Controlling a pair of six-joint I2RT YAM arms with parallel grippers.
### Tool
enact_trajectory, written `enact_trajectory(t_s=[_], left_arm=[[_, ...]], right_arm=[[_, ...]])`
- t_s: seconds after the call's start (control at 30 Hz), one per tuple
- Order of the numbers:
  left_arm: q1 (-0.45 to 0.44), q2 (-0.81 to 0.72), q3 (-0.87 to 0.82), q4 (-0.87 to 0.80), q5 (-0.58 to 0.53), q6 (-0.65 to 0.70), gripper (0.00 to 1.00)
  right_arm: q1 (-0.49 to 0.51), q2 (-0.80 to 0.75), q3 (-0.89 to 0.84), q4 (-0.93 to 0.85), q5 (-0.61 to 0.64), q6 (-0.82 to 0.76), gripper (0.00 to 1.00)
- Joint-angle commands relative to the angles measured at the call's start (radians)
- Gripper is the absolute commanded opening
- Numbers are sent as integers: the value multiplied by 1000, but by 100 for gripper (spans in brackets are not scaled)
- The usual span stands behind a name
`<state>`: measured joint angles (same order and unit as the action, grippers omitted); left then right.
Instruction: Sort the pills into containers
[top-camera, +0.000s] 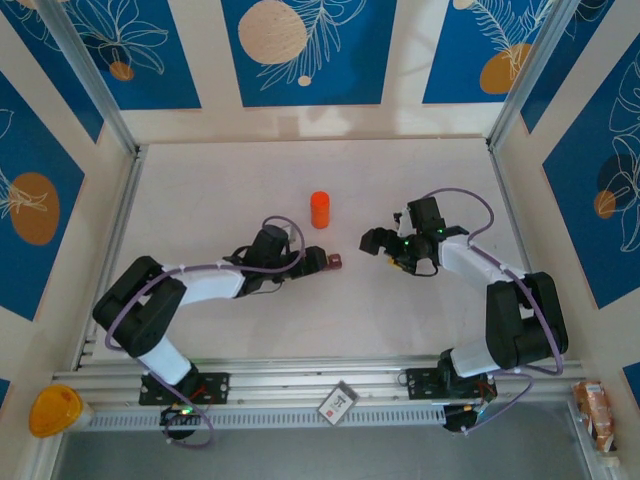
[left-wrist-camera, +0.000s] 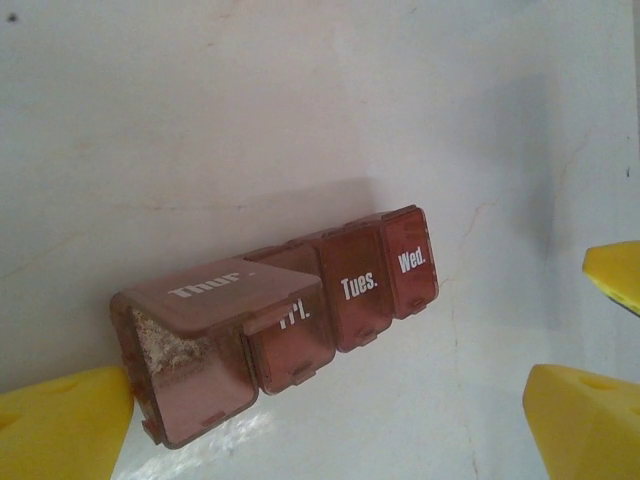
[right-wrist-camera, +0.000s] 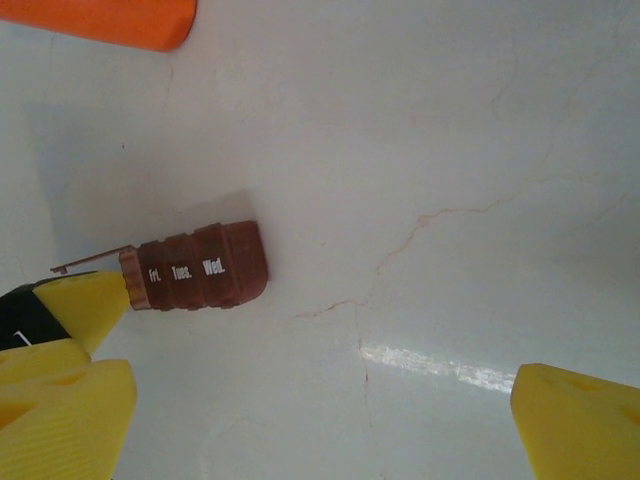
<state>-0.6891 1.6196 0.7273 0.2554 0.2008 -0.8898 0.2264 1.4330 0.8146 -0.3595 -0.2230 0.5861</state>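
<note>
Top external view: near the table's middle, the containers (top-camera: 330, 262), a brown strip with one end lid (left-wrist-camera: 215, 285) raised, lie just beside the spread left gripper (top-camera: 313, 262), the right gripper (top-camera: 372, 242) also spread nearby; a finger nudging the light strip could skid it aside.

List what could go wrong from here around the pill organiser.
1. The small reddish-brown plastic pill organiser strip lies loose with its Thur. lid raised; the open left pincer beside it could shove it or strain the lid.
2. The open right pincer faces the same strip, so the two might collide.
3. The upright orange cylindrical bottle nearby could get knocked over.
</note>
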Motion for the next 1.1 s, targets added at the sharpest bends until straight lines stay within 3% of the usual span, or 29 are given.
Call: enact_trajectory(t_s=[0.0, 0.57, 0.83, 1.07], left_arm=[[-16, 28, 41, 33, -11, -12, 100], [-47, 126, 138, 54, 5, -16, 100], [-46, 67, 188, -56, -3, 61, 100], [-45, -52, 216, -170, -7, 125, 100]], right_arm=[[-7, -34, -13, -9, -34, 3, 96], [-47, -63, -25, -39, -43, -17, 97], [-70, -134, -2, -77, 29, 20, 99], [-71, -136, 156, -191, 73, 0, 99]])
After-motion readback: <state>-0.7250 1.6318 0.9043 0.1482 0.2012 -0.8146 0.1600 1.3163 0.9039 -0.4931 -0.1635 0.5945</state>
